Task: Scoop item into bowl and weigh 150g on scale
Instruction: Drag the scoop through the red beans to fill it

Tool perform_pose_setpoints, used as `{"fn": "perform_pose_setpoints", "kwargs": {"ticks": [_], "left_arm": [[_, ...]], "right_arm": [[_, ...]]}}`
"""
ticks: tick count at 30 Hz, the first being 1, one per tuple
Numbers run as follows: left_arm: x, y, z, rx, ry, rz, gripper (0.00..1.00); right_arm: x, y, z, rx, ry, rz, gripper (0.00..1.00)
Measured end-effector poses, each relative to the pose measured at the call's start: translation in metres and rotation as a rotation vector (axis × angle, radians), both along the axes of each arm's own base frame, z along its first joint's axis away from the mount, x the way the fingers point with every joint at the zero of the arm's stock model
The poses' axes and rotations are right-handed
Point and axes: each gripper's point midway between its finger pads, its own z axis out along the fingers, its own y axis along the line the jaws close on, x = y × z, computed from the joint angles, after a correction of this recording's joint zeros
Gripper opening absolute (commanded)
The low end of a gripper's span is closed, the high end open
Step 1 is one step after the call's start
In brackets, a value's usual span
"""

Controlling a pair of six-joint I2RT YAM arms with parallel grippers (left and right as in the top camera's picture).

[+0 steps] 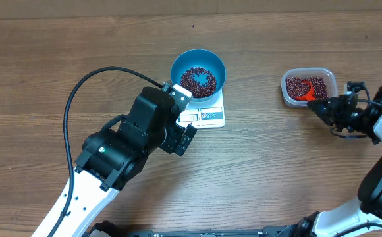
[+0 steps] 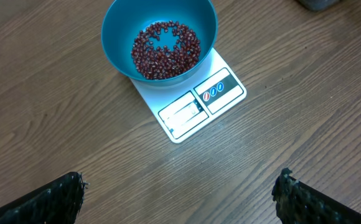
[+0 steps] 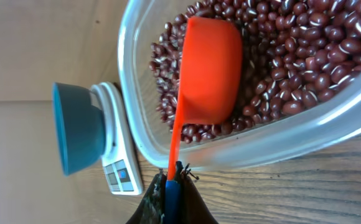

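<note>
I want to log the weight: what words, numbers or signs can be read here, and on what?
Nothing can be read in any view.
The display on the scale: pale panel, any digits too faint to read.
The buttons beside it: three small round signs, one red, two blue, too small to read.
The blue bowl, clear tub and orange scoop: no markings visible.

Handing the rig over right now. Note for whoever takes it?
Left tool: open, empty, hovering short of the scale.
Right tool: shut on the handle of the orange scoop; its head lies in the clear tub among the beans.
Blue bowl sits on the scale with a layer of beans inside.
Done: some beans in the bowl. Left: display unreadable here, so check the weight and keep scooping to target.
</note>
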Motion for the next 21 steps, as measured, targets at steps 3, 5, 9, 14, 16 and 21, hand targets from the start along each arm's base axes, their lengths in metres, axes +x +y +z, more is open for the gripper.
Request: {"fn": "perform_pose_setpoints", "kwargs": {"ticks": [3, 5, 9, 14, 16, 21], "left_arm": [[0.000, 0.000, 0.000, 0.000, 0.000, 0.000, 1.00], [0.000, 0.000, 0.000, 0.000, 0.000, 0.000, 0.99], [0.000, 0.000, 0.000, 0.000, 0.000, 0.000, 0.99], [0.000, 0.000, 0.000, 0.000, 0.000, 0.000, 0.99], [0.000, 0.000, 0.000, 0.000, 0.000, 0.000, 1.00], [0.000, 0.000, 0.000, 0.000, 0.000, 0.000, 0.99]], "right_arm": [[-0.001, -0.004, 0.004, 0.031, -0.012, -0.013, 0.04], [-0.002, -0.005, 0.007, 0.051, -0.021, -0.018, 0.04], [-0.003, -0.009, 0.014, 0.094, -0.045, -0.028, 0.04], [-0.003, -0.010, 0.023, 0.142, -0.075, -0.033, 0.04], [-0.003, -0.009, 0.027, 0.163, -0.086, -0.029, 0.04], [-0.003, -0.004, 0.037, 0.218, -0.122, -0.011, 0.04]]}}
